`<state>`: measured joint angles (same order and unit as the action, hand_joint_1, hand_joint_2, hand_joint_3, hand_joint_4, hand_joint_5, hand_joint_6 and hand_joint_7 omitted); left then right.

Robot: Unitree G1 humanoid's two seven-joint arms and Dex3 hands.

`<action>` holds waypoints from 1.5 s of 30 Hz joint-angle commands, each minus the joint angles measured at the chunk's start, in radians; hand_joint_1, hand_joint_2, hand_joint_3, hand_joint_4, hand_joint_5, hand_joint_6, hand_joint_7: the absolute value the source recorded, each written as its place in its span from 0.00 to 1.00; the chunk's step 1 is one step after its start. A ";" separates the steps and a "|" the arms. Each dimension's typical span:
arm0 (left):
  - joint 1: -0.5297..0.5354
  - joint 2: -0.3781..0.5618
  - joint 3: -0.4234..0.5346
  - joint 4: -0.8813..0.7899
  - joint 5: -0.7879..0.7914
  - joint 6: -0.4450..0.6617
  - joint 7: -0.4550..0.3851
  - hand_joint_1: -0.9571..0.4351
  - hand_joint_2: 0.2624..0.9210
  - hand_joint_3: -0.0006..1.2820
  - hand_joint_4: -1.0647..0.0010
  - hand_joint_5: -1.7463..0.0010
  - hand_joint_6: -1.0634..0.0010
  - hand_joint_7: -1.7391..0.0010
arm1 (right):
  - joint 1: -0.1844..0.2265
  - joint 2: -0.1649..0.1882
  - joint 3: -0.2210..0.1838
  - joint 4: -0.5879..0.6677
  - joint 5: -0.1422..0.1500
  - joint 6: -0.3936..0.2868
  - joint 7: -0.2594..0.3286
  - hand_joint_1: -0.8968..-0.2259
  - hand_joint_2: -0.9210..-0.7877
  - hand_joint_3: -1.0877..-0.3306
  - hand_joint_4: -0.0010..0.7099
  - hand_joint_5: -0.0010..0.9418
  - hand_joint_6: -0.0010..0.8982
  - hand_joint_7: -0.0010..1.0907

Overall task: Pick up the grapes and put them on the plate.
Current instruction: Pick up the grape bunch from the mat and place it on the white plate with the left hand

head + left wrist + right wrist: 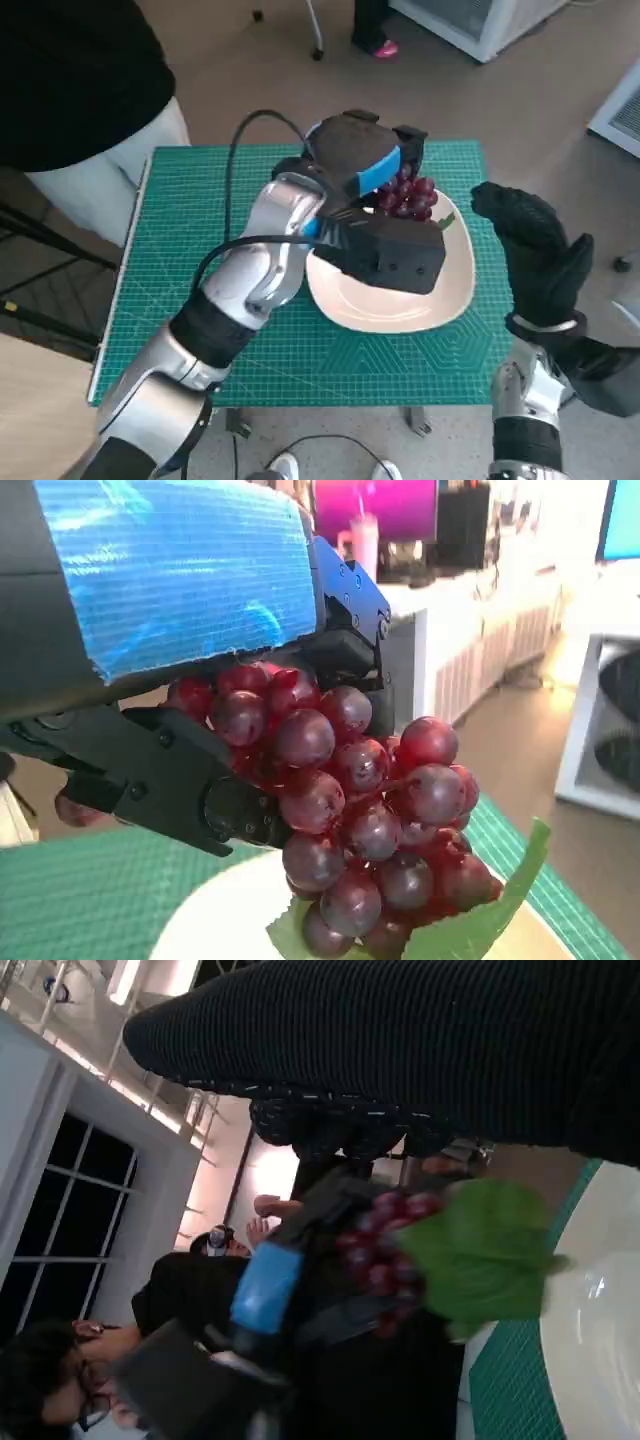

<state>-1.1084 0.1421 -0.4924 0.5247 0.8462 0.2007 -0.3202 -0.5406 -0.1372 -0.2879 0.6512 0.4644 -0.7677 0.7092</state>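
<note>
A bunch of dark red grapes [408,196] with a green leaf hangs over the far edge of the white plate [400,305]. My left hand [360,160], black with blue tape, grips the top of the bunch. In the left wrist view the grapes [350,810] dangle from the black fingers [180,780], the lowest ones and the leaf [480,920] close above the plate [220,920]. The right wrist view shows the grapes [385,1245], the leaf [480,1250] and the plate [590,1330]. My gloved right hand [535,250] hovers right of the plate, fingers spread, holding nothing.
The plate sits on a green cutting mat [190,260] covering the small table. A person in a black top [70,80] stands at the far left corner, and another person's feet [375,45] show beyond the table. White appliances [480,25] stand on the floor further back.
</note>
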 commanded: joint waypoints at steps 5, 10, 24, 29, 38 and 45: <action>-0.046 -0.044 -0.022 0.136 -0.026 -0.036 0.048 0.69 1.00 0.19 0.58 0.15 0.54 0.28 | 0.045 0.001 0.005 -0.026 -0.016 0.017 -0.034 0.76 0.00 0.76 0.83 0.00 0.57 0.01; -0.056 -0.060 -0.029 0.209 -0.040 -0.045 0.063 0.69 1.00 0.16 0.56 0.11 0.46 0.39 | 0.051 -0.001 0.009 -0.038 -0.022 0.018 -0.048 0.76 0.00 0.75 0.83 0.00 0.56 0.00; -0.061 -0.092 -0.005 0.280 -0.114 -0.011 0.054 0.82 0.96 0.10 0.48 0.26 0.60 0.84 | 0.046 -0.001 0.019 -0.040 -0.029 0.025 -0.063 0.78 0.00 0.72 0.81 0.00 0.55 0.00; -0.058 -0.084 -0.045 0.269 -0.081 0.019 0.039 0.39 0.96 0.02 0.77 0.77 0.79 0.97 | 0.040 -0.001 0.019 -0.033 -0.023 0.031 -0.056 0.78 0.00 0.72 0.80 0.00 0.54 0.00; -0.046 -0.061 -0.064 0.254 -0.094 0.001 0.015 0.15 1.00 0.02 0.97 0.99 0.90 1.00 | 0.033 0.003 0.021 -0.029 -0.020 0.042 -0.050 0.79 0.00 0.71 0.80 0.00 0.54 0.00; -0.026 -0.042 -0.023 0.237 -0.159 -0.048 0.003 0.14 1.00 0.04 1.00 1.00 0.90 1.00 | 0.025 0.003 0.021 -0.016 -0.020 0.044 -0.045 0.79 0.00 0.71 0.80 0.00 0.54 0.00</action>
<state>-1.1411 0.0850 -0.5361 0.7876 0.7144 0.1736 -0.3069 -0.5175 -0.1374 -0.2702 0.6139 0.4379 -0.7413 0.6547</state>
